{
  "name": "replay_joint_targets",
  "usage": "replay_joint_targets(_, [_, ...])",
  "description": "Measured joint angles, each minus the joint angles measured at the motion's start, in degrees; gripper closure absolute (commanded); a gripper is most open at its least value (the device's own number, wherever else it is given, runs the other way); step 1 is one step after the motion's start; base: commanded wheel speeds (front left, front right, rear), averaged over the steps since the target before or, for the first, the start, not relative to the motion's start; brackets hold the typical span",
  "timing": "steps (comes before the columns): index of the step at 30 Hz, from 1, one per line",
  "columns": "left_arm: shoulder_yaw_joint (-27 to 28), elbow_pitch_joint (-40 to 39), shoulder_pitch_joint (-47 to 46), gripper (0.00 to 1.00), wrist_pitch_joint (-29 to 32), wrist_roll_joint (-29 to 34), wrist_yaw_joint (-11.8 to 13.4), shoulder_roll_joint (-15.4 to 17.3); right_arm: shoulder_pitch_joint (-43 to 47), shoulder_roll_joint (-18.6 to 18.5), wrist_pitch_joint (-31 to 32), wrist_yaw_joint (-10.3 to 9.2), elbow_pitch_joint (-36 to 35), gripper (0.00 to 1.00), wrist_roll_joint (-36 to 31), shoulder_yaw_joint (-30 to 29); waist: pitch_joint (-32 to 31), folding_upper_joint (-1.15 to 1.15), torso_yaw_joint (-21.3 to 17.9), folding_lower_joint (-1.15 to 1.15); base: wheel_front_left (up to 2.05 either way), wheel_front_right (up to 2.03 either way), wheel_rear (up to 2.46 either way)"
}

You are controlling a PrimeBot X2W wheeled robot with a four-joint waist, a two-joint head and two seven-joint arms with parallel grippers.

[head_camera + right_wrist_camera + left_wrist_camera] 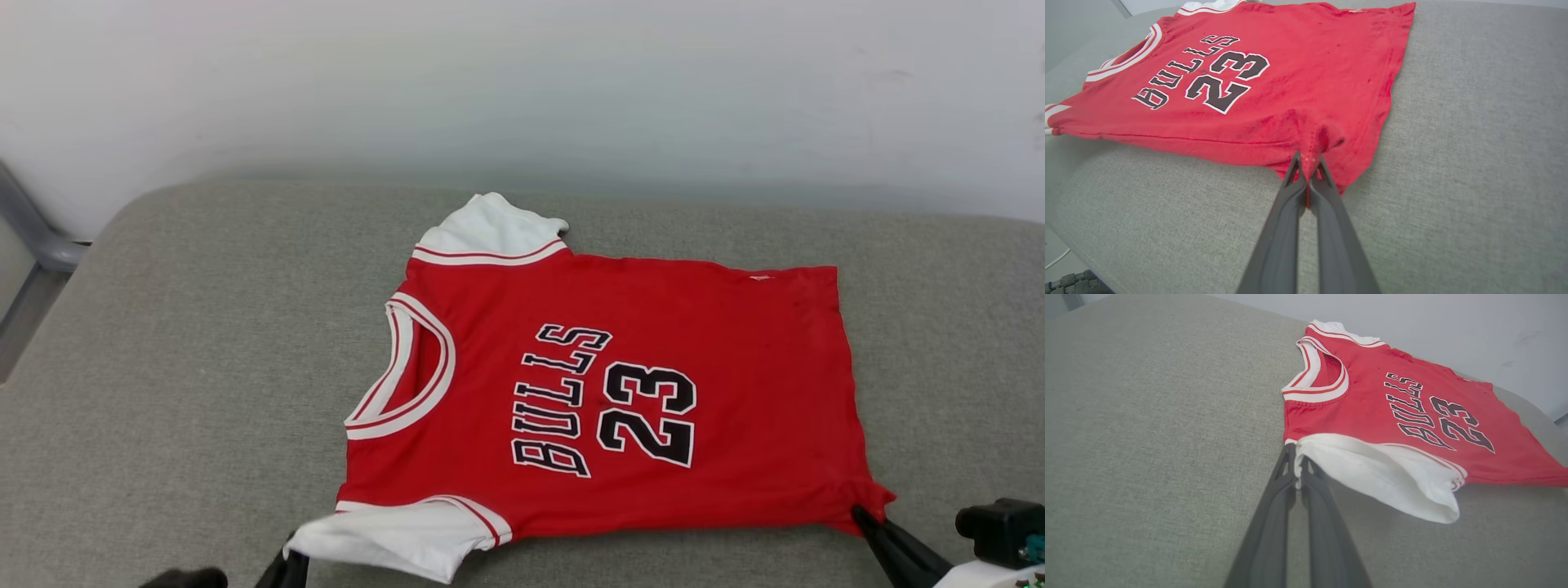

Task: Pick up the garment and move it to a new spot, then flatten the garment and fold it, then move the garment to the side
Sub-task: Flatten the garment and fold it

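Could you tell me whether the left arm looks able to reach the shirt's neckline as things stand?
Probably, once it lets go: the left gripper is shut on the near white sleeve of the shirt. The neckline lies uncovered just beyond that sleeve on the grey cushion, with nothing between.

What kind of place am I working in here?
Probably an indoor room set up for folding: a grey fabric-padded surface against a plain white wall, with the garment spread on it.
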Motion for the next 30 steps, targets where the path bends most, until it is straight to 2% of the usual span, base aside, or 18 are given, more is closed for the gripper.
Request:
replay_joint_targets(7, [-1.11, 1.52, -9.86, 1.0, 2.82, 2.23, -2.56, 3.19, -2.24, 0.79, 2.79, 0.0, -3.81, 1.0, -1.42, -1.42, 2.5, 0.0, -1.37, 0.0, 0.0, 0.0, 0.0])
replay_joint_targets(16, [-1.72, 7.83, -24.4, 1.0, 4.57, 4.13, -5.91, 4.99, -8.32, 0.96, 4.8, 0.0, -4.37, 1.0, -1.79, -1.33, 8.1, 0.0, -3.19, 0.0, 0.0, 0.0, 0.0])
replay_joint_targets(25, [-3.7, 17.81, -38.12, 1.0, 5.75, 5.12, -8.8, 4.66, -14.95, 0.65, 5.98, 0.0, -2.26, 1.0, -1.51, -0.25, 14.52, 0.0, -4.75, 0.01, 0.0, 0.0, 0.0])
replay_joint_targets(30, [-5.35, 25.31, -42.64, 1.0, 5.83, 5.93, -9.91, 4.33, -17.52, 0.68, 6.22, 0.0, -0.67, 1.0, -1.62, 1.19, 17.32, 0.0, -5.51, 0.01, 0.0, 0.0, 0.0])
